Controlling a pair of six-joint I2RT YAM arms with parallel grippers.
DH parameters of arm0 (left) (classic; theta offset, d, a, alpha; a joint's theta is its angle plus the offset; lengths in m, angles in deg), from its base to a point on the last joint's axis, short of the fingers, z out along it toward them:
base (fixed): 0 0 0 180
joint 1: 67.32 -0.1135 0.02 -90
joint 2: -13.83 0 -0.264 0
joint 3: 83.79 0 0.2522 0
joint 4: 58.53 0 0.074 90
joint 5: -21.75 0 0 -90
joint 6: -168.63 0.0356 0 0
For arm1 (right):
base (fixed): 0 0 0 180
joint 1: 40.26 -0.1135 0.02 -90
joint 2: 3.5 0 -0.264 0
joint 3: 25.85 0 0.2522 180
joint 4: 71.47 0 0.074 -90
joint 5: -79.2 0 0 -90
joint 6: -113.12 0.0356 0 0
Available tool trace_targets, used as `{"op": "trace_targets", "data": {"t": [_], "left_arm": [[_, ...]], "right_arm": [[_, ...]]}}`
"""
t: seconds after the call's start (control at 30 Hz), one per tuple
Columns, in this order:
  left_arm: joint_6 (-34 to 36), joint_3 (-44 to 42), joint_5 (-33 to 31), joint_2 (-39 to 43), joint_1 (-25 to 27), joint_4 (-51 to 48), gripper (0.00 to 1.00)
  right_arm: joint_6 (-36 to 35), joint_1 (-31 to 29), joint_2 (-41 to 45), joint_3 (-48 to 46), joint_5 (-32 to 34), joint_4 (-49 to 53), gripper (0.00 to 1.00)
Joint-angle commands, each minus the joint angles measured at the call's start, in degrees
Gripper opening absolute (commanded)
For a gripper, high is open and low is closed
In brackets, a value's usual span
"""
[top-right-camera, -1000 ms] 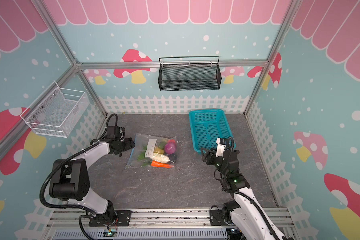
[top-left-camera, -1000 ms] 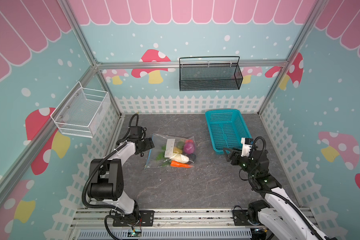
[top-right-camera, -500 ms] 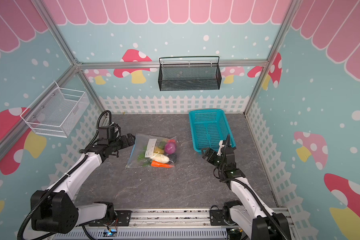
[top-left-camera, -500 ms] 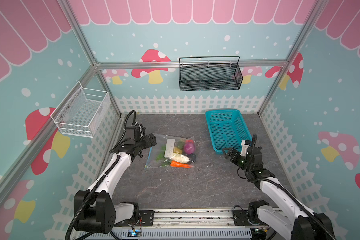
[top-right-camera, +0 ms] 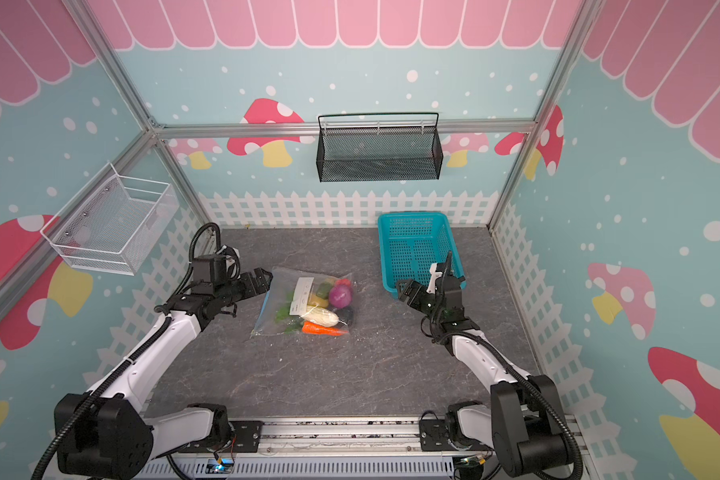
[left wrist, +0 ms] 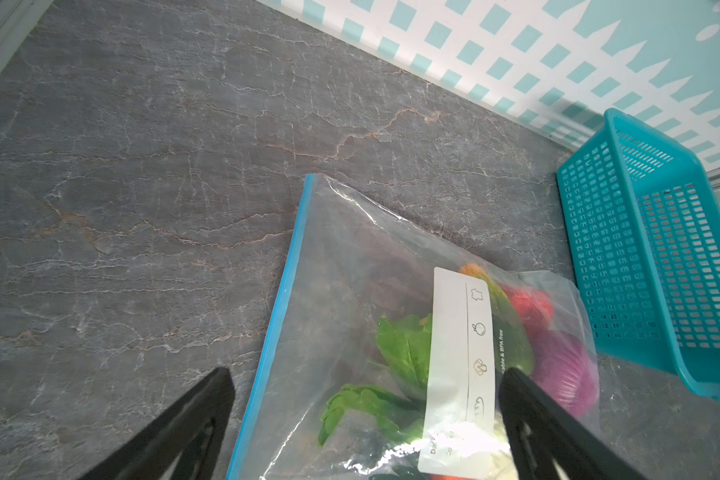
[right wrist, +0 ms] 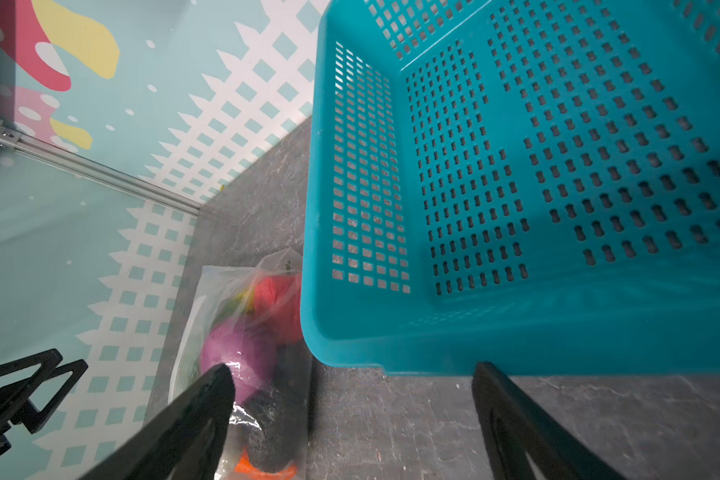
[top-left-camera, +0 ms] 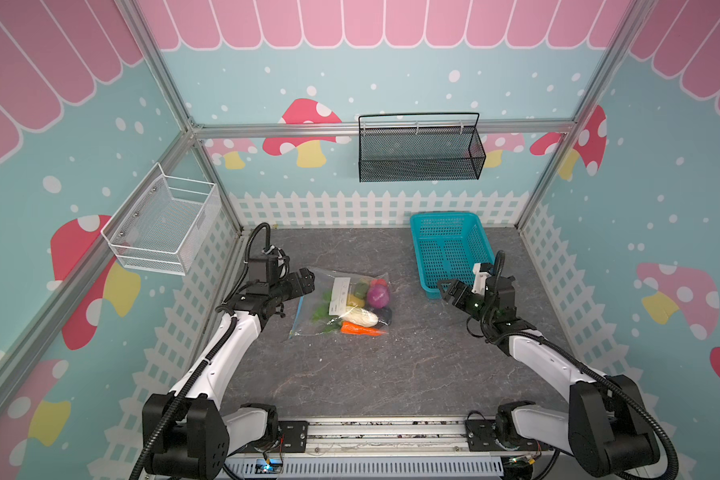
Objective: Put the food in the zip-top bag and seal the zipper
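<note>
Well, over the last second both arms have unfolded from an upright pose into a long reach. The zip-top bag (top-left-camera: pixel 314 286) has not shifted and lies flat on the grey tabletop (top-left-camera: pixel 350 374) between them. My left gripper (top-left-camera: pixel 308 280) stays just beside the bag's zipper edge, jaws wide and empty. My right gripper (top-left-camera: pixel 443 291) hangs well off the bag's opposite side, by the empty turquoise basket (top-left-camera: pixel 419 257), also wide and empty.

I judge the loading done: the purple onion (top-left-camera: pixel 377 296), white radish (top-left-camera: pixel 360 318), carrot (top-left-camera: pixel 358 329) and strawberry (top-left-camera: pixel 378 282) all sit inside the bag, with nothing loose beside it. That leaves the zipper (left wrist: pixel 281 299), the light blue strip. I cannot tell whether it is sealed, and I see no slider. On the bag's white label (left wrist: pixel 462 353) I read "BPA free" beside small icons; the rest is too small.
</note>
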Motion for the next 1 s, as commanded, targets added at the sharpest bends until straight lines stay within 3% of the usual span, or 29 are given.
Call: {"op": "trace_targets", "data": {"t": [0.0,0.17,0.3,0.5,0.57,0.67,0.8,0.97], "left_arm": [[-0.08,-1.09,0.78,1.59,0.23,0.93,1.0],[0.03,-2.11,-1.52,2.22,0.23,1.25,1.0],[-2.04,-4.43,-9.82,3.39,0.4,3.76,1.0],[0.47,-12.8,-21.48,5.08,0.42,14.7,1.0],[2.59,-18.42,-25.6,5.77,0.21,23.06,1.0],[8.03,-25.66,-24.6,6.13,-0.47,35.33,1.0],[11.16,-27.85,-22.67,4.28,-1.6,39.88,1.0],[13.83,-29.27,-18.23,-2.28,-3.74,50.68,0.99]], "right_arm": [[-1.09,-1.09,-2.1,1.99,0.19,-3.79,0.92],[-1.54,-2.38,-4.13,3.08,0.48,-5.49,0.92],[-4.69,-2.49,-0.34,2.72,0.76,-4.05,0.93],[-26.55,-2.41,14.77,-1.64,14.92,-0.9,0.95],[-36.4,-2.37,20.5,-6.59,21.81,-5.32,0.96],[-49.72,-2.35,27.4,-17.28,25.71,-16.69,1.0],[-55.98,-2.21,32.04,-31.75,29.52,-36.4,1.0],[-57.02,-1.75,24.05,-36.61,34.19,-48.74,0.99]]}}
